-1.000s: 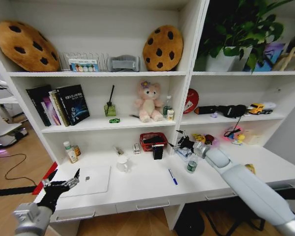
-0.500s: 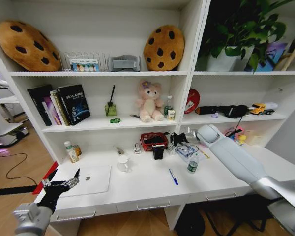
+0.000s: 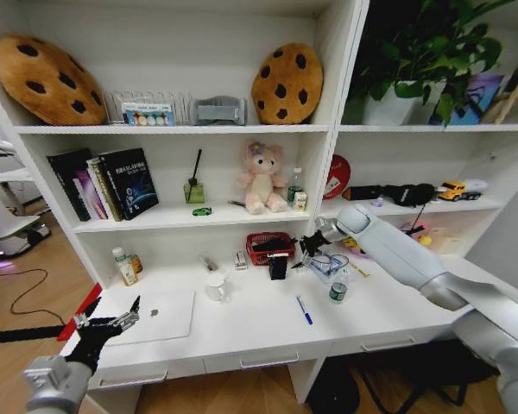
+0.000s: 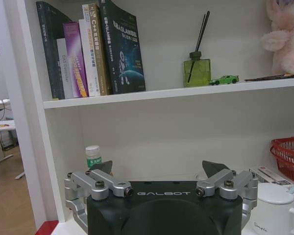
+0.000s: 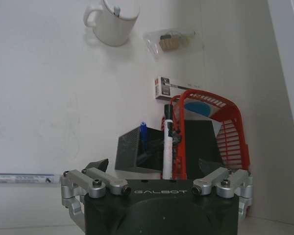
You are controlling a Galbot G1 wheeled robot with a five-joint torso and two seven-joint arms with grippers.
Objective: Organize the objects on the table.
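- Table point(image 3: 242, 332): long white desk, smooth top, shallow drawers with slim metal handles along the front edge; joined to tall white shelving.
- Silver laptop point(image 3: 160, 316): flat, closed, matte lid, lying at the desk's left end, long axis along the desk front.
- Blue pen point(image 3: 303, 310): slim stick lying flat on the desk right of centre, long axis running from back to front, slightly slanted; in the right wrist view it is cut off at the frame edge point(image 5: 24, 178).
- Black pen holder point(image 5: 137, 152): dark square box standing on the desk just beside a red mesh basket point(image 5: 220, 129); a blue-capped pen stands upright in it and a white marker point(image 5: 167, 147) lies flat across the top, between holder and basket rim.
- White mug point(image 3: 215, 286): glossy, round, handle to one side, on the desk between laptop and holder.
- Small clear bottle point(image 3: 337, 291): green label, upright, right of the blue pen.
- Tiny green toy car point(image 4: 224, 79): on the middle shelf beside a green diffuser bottle point(image 4: 196, 72), side-on to the left wrist camera.
- Right gripper point(image 3: 306, 247): at the end of the outstretched grey arm, above the pen holder and basket; metal fingers point(image 5: 90, 182) apart, nothing between them.
- Left gripper point(image 3: 112, 324): low at the desk's left front corner, beside the laptop; fingers point(image 4: 100, 183) spread, holding nothing.
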